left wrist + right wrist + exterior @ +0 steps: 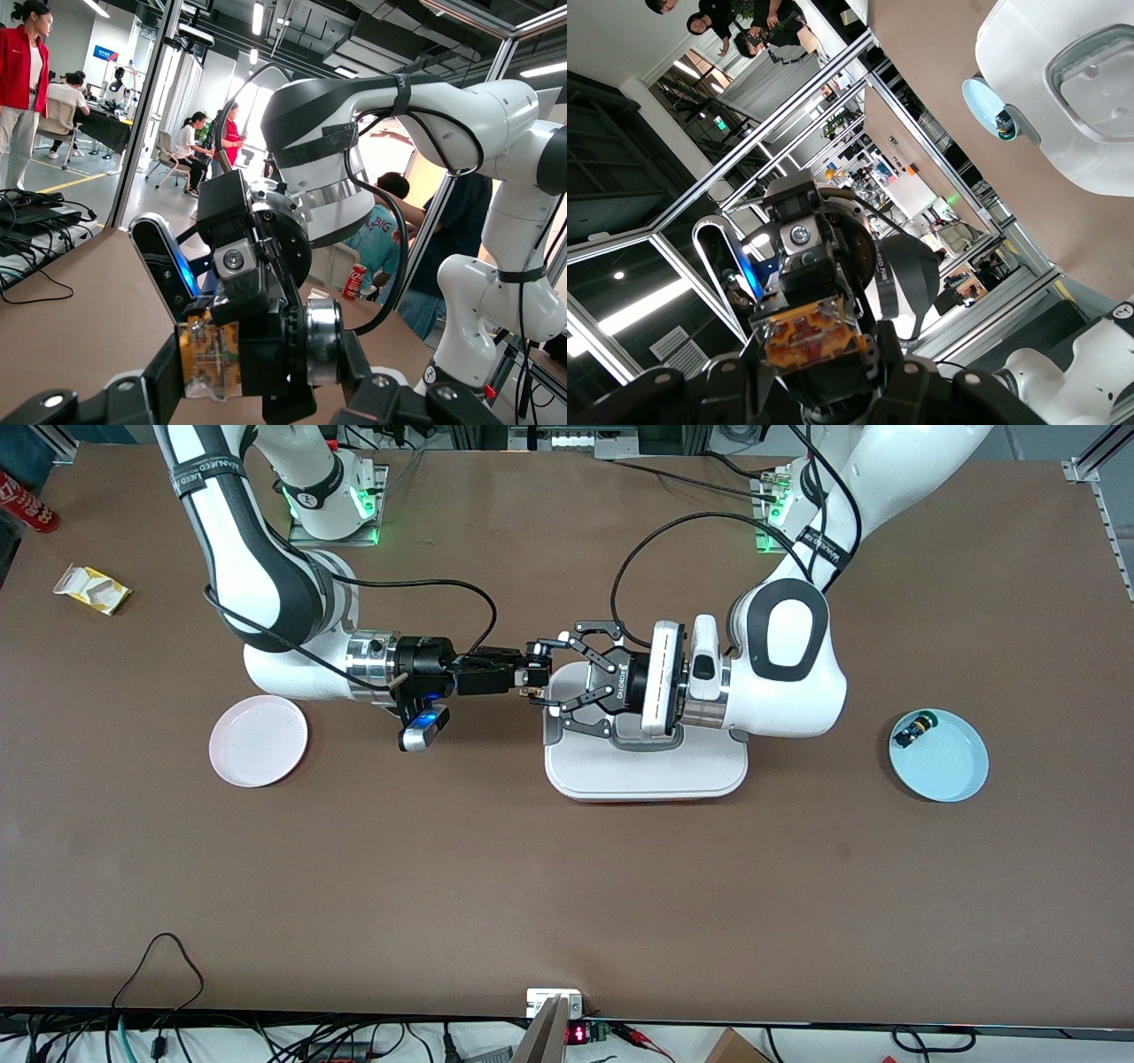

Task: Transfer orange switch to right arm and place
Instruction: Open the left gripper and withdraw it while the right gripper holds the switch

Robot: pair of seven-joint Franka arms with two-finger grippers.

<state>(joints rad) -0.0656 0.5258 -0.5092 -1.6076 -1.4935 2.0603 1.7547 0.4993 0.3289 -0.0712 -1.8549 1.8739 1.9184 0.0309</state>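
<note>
at frame centre you are mid-handover: the right end effector (535,676) clamps the orange switch (532,688), the left end effector (551,672) still gripping it too. next, carry it to the pink plate (258,740).

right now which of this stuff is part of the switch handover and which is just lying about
In the job: orange switch; right gripper, shut on it; left gripper, still shut on it too; pink plate, likely drop spot.
Lying about: blue plate; green-capped switch in it; white tray; yellow packet; red can.
</note>
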